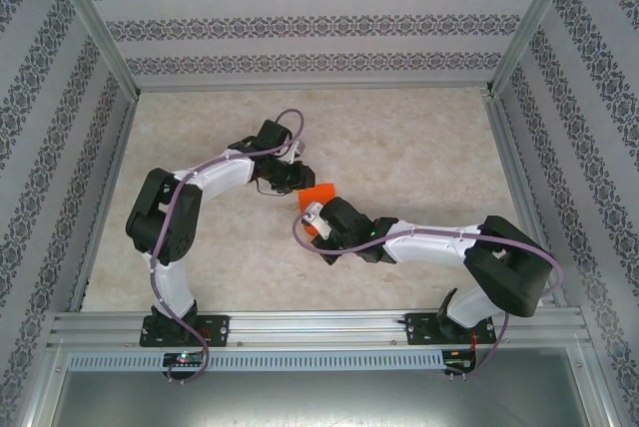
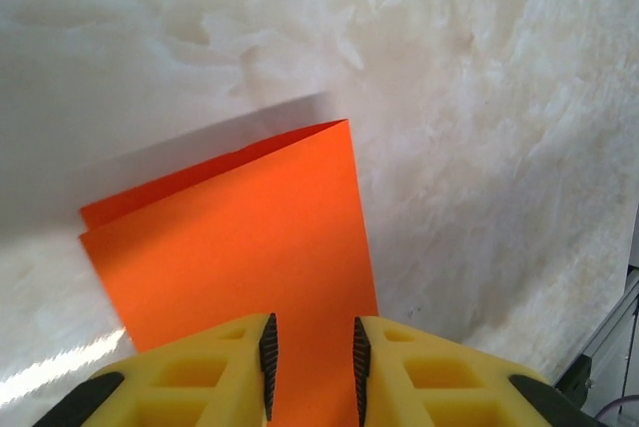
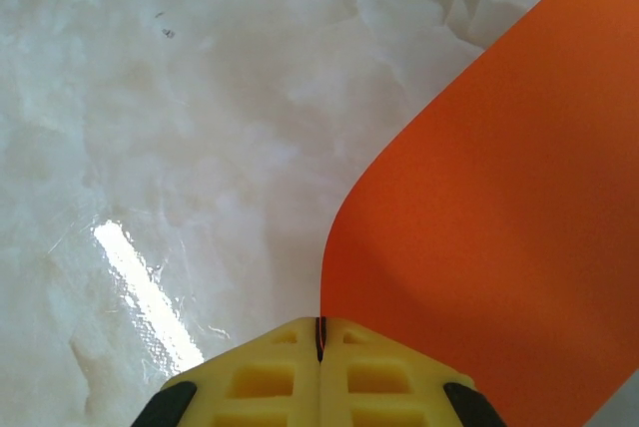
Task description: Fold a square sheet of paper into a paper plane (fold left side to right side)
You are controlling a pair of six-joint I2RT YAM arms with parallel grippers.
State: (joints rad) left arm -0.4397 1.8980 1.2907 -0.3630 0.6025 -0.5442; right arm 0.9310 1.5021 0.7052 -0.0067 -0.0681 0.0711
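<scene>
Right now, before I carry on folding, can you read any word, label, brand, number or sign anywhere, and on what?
No text can be read.
Thin orange-red folded sheet of paper: plain, unmarked.
Yellow left gripper and yellow right gripper: no lettering.
Grey patterned wall panels: ornament, no letters.
Black arm base plates: anything there is too small to read.

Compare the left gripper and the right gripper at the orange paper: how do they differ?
The left gripper has its jaws apart; the right gripper has its jaws pressed together. The left gripper sits over the square sheet of paper where it lies flat and doubled; the right gripper seems to pinch an edge where it curves upward. Both have yellow fingers and meet the same sheet.
</scene>
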